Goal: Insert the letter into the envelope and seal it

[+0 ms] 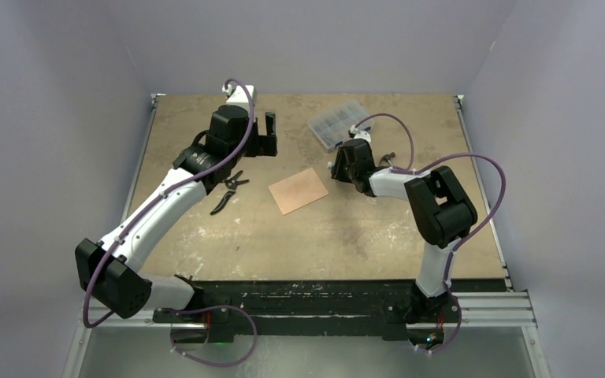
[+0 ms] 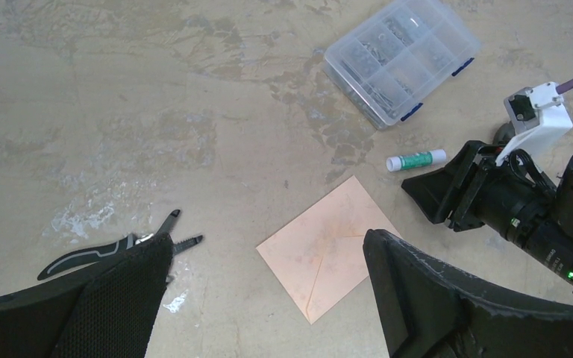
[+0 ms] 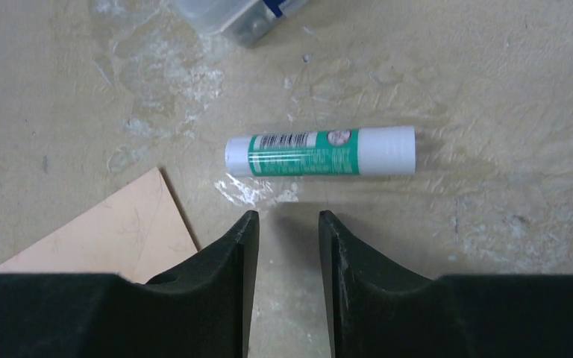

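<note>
Envelope (image 1: 298, 190) lies flat at the middle of the surface (image 1: 347, 236). Right hand (image 3: 287, 216) sits low just to its right, fingers partly apart and empty, tips just short of a glue stick (image 3: 319, 151). Left hand (image 1: 258, 127) hangs farther left, spread wide, holding nothing.

Top camera: high, behind near edge, looking down over whole worktop (image 1: 347, 236). Left wrist camera: raised, wide downward look toward right side. Right wrist camera: low, close above worktop. All three share envelope (image 2: 324, 250); both wrist views share glue stick (image 3: 321, 151), plastic box (image 2: 401, 60).
</note>
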`<state>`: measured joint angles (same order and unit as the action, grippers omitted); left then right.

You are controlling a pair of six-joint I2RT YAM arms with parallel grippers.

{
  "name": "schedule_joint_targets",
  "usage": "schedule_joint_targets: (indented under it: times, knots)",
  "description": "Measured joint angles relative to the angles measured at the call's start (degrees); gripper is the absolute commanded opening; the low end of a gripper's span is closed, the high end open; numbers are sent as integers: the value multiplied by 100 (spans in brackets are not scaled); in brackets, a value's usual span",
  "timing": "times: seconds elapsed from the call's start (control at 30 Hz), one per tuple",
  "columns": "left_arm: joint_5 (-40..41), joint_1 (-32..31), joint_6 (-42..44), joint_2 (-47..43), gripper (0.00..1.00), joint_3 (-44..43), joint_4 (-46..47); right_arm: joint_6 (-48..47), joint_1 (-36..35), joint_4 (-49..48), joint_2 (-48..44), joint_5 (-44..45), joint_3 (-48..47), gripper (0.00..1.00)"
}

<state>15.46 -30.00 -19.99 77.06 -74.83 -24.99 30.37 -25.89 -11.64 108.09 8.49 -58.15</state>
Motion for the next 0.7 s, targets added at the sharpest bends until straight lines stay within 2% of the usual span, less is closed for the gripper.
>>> schedule_joint_targets:
  times: [0.43,0.7]
  knots:
    - [-2,0,0,-111,99,0,-9,28,2,-190,684,446,-787,38]
    - [0,0,-61,-111,99,-2,-79,-22,2,-271,822,562,-940,38]
